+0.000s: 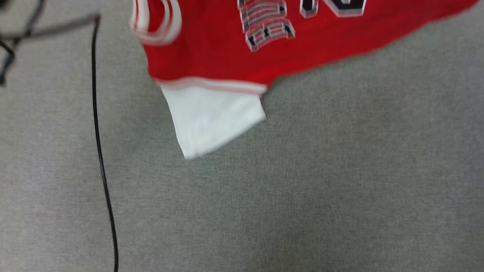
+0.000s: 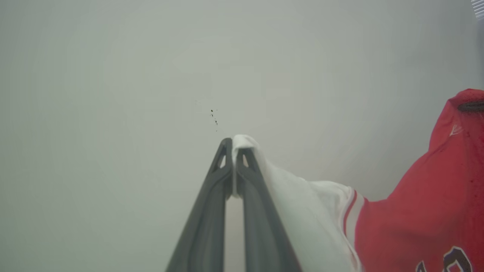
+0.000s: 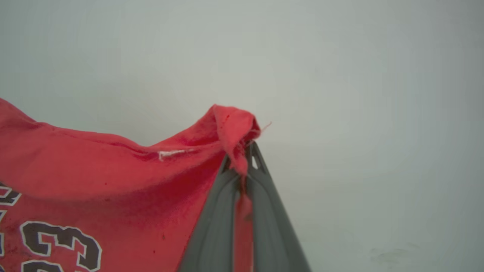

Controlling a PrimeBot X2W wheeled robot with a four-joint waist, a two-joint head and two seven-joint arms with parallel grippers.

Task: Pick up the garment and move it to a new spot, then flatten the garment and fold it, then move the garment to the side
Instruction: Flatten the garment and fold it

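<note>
Note that the garment [image 1: 211, 56] hangs above the grey surface [image 1: 302, 189], spread between both arms. The left gripper [image 2: 232, 147] has its fingers clamped on the white sleeve [image 2: 295, 204]. The right gripper [image 3: 245, 151] pinches a red hem corner, probably so you can lay it flat.

The garment [image 1: 211, 56] is soft, matt red cloth, slightly fuzzy (its sleeve [image 1: 211, 117] plain white), with flat printed lettering. The left claw [image 2: 233, 151] and right claw [image 3: 244, 158] look like smooth, matt dark-grey plastic. The grey surface [image 1: 302, 189] has a rough, carpet-like weave; the cable [image 1: 99, 151] is smooth and black.
</note>
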